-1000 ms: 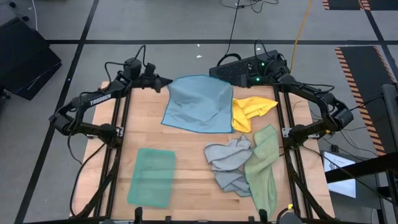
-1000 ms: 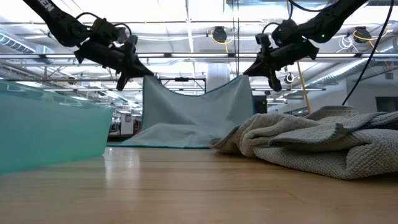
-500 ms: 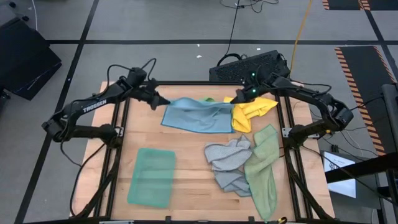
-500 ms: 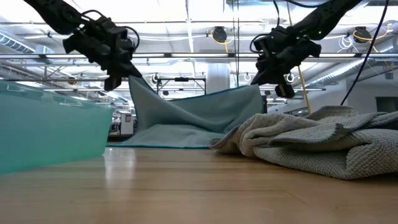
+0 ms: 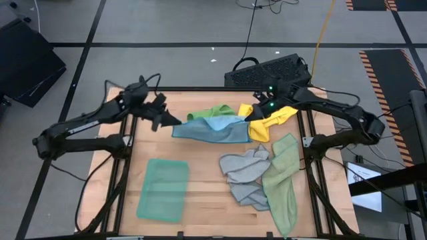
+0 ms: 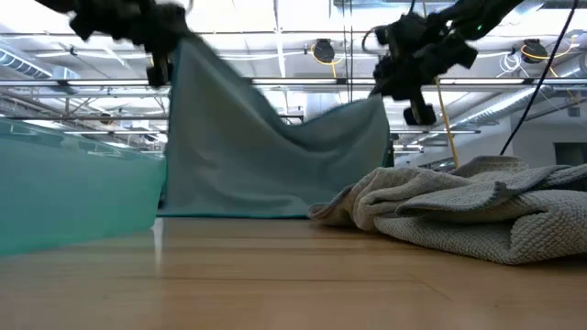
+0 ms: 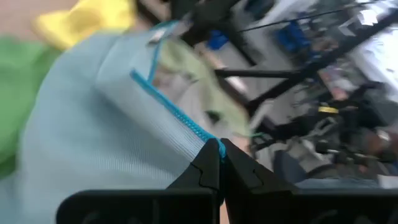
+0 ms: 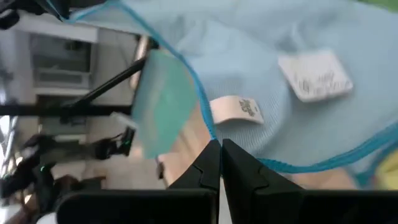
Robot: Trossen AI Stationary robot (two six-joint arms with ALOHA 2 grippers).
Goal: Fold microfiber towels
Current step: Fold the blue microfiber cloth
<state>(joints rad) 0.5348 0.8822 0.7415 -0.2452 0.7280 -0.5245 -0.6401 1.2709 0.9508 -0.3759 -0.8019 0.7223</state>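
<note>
While a teal plastic bin stands near the table's front left, both the left gripper (image 5: 175,121) and right gripper (image 5: 257,109) pinch corners of the light blue towel (image 5: 212,129) mid-fold at the back, with green (image 5: 215,113), yellow (image 5: 268,121), grey (image 5: 244,175) and sage (image 5: 283,177) towels unfolded.

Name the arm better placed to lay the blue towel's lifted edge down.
Neither alone: left tool and right tool each pinch a corner of the light blue towel, so both lower together.

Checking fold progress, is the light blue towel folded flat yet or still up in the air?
Not folded flat: light blue towel hangs between left gripper and right gripper, lower edge on table.
</note>
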